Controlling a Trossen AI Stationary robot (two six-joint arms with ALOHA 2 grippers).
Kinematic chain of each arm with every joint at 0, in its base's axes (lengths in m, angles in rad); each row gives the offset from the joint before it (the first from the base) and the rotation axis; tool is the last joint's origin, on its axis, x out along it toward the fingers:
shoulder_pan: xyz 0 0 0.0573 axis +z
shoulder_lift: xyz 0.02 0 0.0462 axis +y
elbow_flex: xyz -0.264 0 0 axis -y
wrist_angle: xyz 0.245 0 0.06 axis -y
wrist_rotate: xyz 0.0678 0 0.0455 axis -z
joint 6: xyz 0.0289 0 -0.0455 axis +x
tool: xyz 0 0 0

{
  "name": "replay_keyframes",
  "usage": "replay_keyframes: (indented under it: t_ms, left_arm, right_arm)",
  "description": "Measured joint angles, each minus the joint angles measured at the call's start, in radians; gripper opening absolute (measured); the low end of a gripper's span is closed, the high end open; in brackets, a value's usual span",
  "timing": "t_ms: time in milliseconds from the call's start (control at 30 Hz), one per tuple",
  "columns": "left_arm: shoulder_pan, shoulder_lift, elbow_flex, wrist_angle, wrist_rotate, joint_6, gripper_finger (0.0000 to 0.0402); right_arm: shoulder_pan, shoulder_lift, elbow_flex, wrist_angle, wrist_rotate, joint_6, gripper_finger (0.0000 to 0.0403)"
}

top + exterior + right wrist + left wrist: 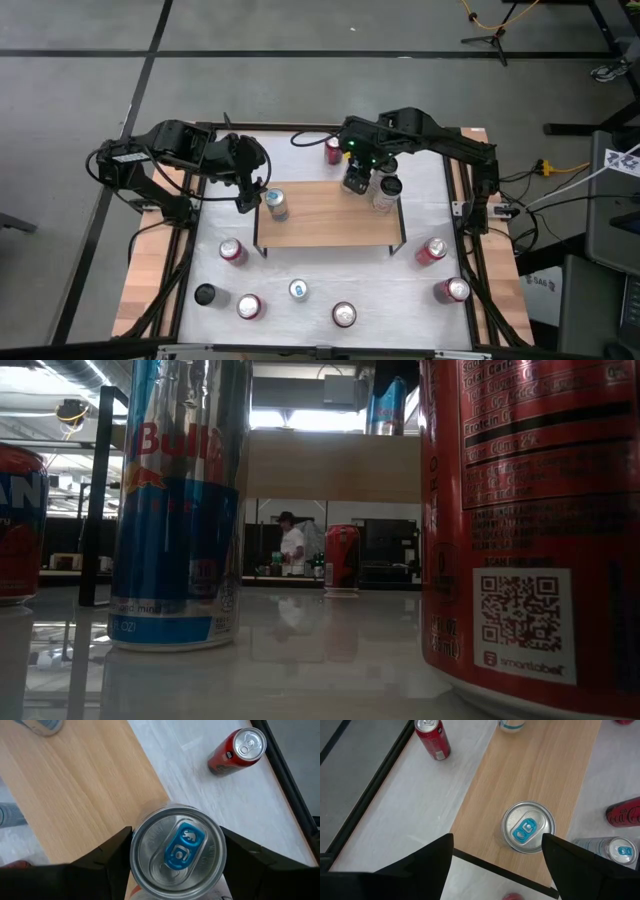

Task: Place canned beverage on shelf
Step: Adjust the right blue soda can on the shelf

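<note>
Between the right gripper's (pixel 175 857) fingers sits a silver can (pixel 176 851), held above the shelf's (pixel 325 215) far edge. Left gripper (pixel 497 857) hangs open over a blue-tabbed can (pixel 528 827) already shelved; several cans remain below.

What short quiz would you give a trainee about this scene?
1. True or false: the left hand grips the left can.
2. The right can, between the fingers of the right hand, has a tab that is: A red, B blue, C gold.
3. Fill in: the top of the shelf is light ____.
Key: 1 false, its fingers stand clear of the can; 2 B; 3 wood.
</note>
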Motion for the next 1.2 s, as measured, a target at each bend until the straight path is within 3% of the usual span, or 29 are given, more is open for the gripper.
replay_keyframes:
  t_ms: [1200]
  left_arm:
    - [0.0,0.0,0.0,0.0,0.0,0.0,0.0295]
  right_arm:
    - [0.0,0.0,0.0,0.001,-0.008,-0.004,0.0243]
